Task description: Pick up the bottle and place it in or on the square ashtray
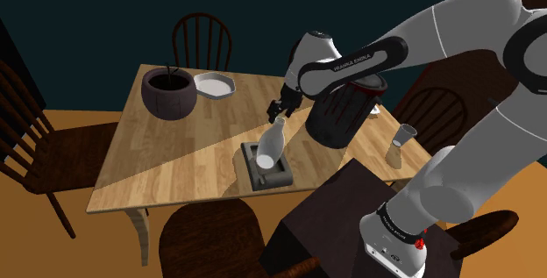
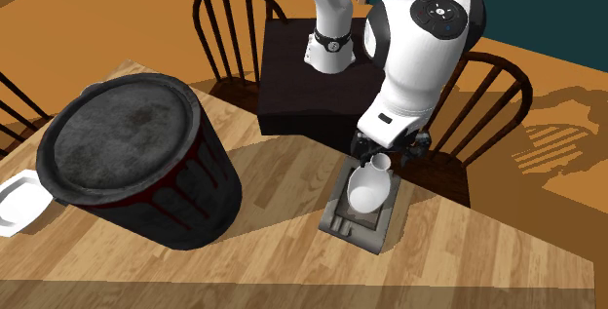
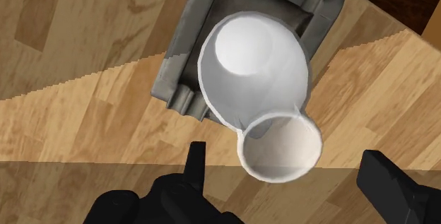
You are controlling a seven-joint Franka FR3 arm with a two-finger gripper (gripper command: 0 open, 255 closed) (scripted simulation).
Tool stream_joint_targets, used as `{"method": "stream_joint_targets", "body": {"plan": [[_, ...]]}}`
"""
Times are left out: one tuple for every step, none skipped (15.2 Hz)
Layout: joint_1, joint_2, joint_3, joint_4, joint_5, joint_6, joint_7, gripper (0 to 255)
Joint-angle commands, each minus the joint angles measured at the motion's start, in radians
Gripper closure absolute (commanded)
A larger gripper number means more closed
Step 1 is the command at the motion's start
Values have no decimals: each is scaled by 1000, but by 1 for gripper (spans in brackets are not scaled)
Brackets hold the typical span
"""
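Observation:
A white bottle (image 1: pixel 271 143) (image 2: pixel 368 188) leans with its base in the grey square ashtray (image 1: pixel 279 176) (image 2: pixel 343 225) on the wooden table. Its open mouth tips up toward my hand. My black gripper (image 1: pixel 280 108) (image 2: pixel 390 153) hangs just above the neck. In the wrist view the bottle (image 3: pixel 254 67) rests on the ashtray (image 3: pixel 185 81), and my gripper (image 3: pixel 283 155) is open. Its fingers (image 3: pixel 198 160) stand well clear on either side of the bottle's mouth and touch nothing.
A dark lidded bin (image 1: pixel 337 114) (image 2: pixel 136 161) stands on the table close behind the ashtray. A dark pot (image 1: pixel 169 92) and a white dish (image 1: pixel 215 84) sit at the far end, a small glass (image 1: pixel 403 140) near the stand. Wooden chairs (image 1: pixel 203 39) surround the table.

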Motion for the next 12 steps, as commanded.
{"method": "stream_joint_targets", "body": {"plan": [[0, 0, 0, 0, 0, 0, 0, 0], [0, 0, 0, 0, 0, 0, 0, 0], [0, 0, 0, 0, 0, 0, 0, 0], [0, -28, 0, 6, 3, -34, -2, 0], [0, -55, -1, 14, 5, -69, -4, 0], [-1, -80, -1, 23, 7, -103, -5, 0], [-1, -99, -2, 31, 8, -130, -6, 0], [-1, -99, -2, 31, 8, -130, -6, 0], [-1, -100, -2, 31, 8, -130, -6, 0], [-1, -100, -2, 31, 8, -130, -6, 0], [-1, -99, -2, 31, 8, -130, -6, 0], [-1, -99, -2, 31, 8, -130, -6, 0]]}}
